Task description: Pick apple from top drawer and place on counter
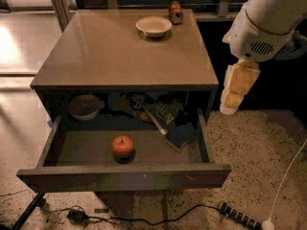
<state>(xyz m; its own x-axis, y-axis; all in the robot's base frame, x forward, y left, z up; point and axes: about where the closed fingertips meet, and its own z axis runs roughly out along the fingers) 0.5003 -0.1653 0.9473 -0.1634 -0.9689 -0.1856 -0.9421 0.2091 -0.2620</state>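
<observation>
The apple (123, 146), small and red with a dark stem dimple, lies in the open top drawer (124, 178), near the front and left of centre. The drawer is pulled far out of the dark cabinet. The tan-brown counter (120, 56) is the cabinet's flat top. My gripper (236, 89), pale yellow under the white arm (268, 18), hangs in the air to the right of the cabinet. It is higher than the counter's edge, above and well right of the apple, touching nothing.
A white bowl (153, 26) and a red-brown can (175, 12) stand at the counter's back. Deeper in the drawer are a grey bowl (85, 105) and dark packets (169, 122). A power strip (239, 216) and cables lie on the speckled floor.
</observation>
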